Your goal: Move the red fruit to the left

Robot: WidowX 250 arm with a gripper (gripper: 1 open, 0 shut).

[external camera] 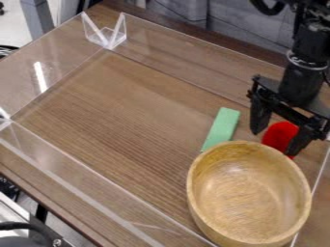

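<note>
The red fruit (277, 136) lies at the right side of the wooden table, just behind the rim of the wooden bowl (249, 196). My black gripper (283, 127) hangs straight over it, open, with one finger (260, 120) to the fruit's left and the other (308, 138) to its right. The fingers straddle the fruit; whether they touch it is unclear. Part of the fruit is hidden behind the fingers.
A flat light-green block (222, 129) lies just left of the fruit, against the bowl's rim. Clear acrylic walls (39, 77) ring the table, with a folded corner piece (104, 34) at the back left. Bare wood (116, 116) spreads to the left.
</note>
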